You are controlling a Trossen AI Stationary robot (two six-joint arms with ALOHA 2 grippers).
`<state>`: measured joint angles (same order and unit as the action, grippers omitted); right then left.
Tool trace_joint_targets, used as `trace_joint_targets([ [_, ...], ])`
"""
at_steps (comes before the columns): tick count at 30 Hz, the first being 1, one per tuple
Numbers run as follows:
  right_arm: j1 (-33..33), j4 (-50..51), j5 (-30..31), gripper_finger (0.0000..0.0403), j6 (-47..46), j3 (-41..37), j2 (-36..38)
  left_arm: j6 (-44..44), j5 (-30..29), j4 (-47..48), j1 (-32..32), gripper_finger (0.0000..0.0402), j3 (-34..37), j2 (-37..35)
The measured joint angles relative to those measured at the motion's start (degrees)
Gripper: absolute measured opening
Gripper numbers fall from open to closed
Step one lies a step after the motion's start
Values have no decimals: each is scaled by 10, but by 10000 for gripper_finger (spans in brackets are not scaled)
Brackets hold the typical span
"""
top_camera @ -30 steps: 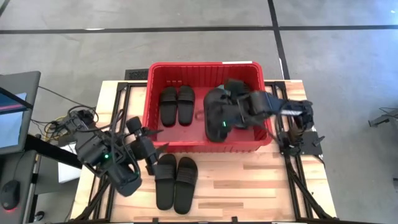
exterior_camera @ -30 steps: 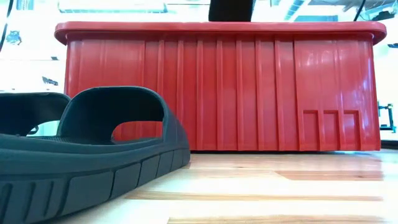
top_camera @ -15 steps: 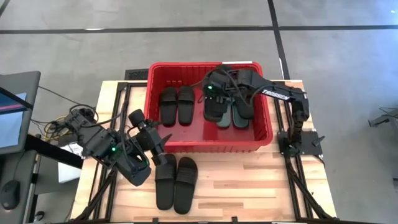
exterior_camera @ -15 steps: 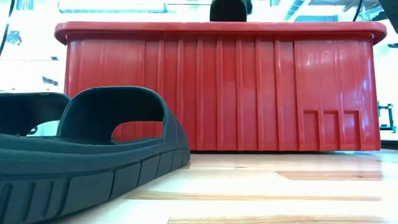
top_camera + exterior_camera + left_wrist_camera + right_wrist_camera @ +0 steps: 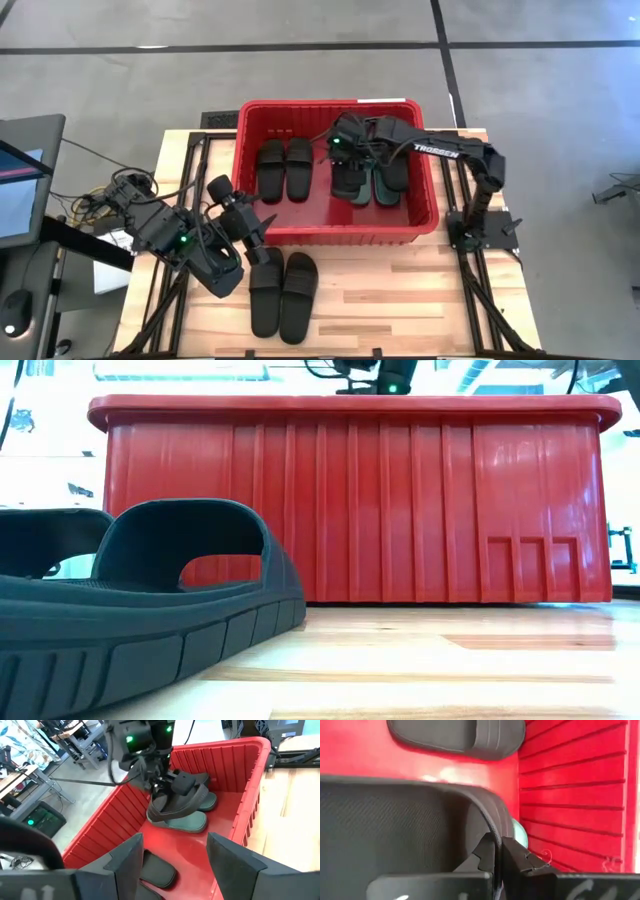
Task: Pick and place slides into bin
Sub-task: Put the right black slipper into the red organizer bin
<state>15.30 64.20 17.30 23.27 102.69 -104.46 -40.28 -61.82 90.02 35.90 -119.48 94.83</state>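
Note:
The red bin (image 5: 262, 235) stands at the table's far middle. Inside it, a pair of black slides (image 5: 283, 168) lies flat on the left and teal slides (image 5: 189, 823) lie on the floor at the right. My right gripper (image 5: 345, 158) is inside the bin and shut on a black slide (image 5: 179, 802) above the teal ones. Two more black slides (image 5: 283, 290) lie soles down on the table in front of the bin. My left gripper (image 5: 258, 228) is open and empty at the bin's near wall, toward its left end. My right gripper pinches the black slide's raised side rim (image 5: 490, 827) between its two fingers, coming from above and pointing down. The slide hangs tilted below the fingers, and its lower end (image 5: 156, 815) is on or just above the teal slide; I cannot tell which.
The table's near right part (image 5: 400, 300) is bare wood. A monitor and cables (image 5: 25, 170) stand beyond the table's left edge. In the low view a black slide (image 5: 150, 610) fills the left foreground in front of the bin's wall (image 5: 400, 500).
My right gripper has carried the black slide from over the bin's right half toward its far side and down into the bin. My left gripper has moved slightly toward the bin's near wall and has stayed open.

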Motion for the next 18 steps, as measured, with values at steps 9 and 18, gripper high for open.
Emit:
trace_joint_targets([
  [9,18,-168,-25,1,95,-173,116,-9,-4,0,-7,206,0,0],
  [18,90,-229,-25,1,158,-260,122,-34,-1,0,-37,206,0,0],
])
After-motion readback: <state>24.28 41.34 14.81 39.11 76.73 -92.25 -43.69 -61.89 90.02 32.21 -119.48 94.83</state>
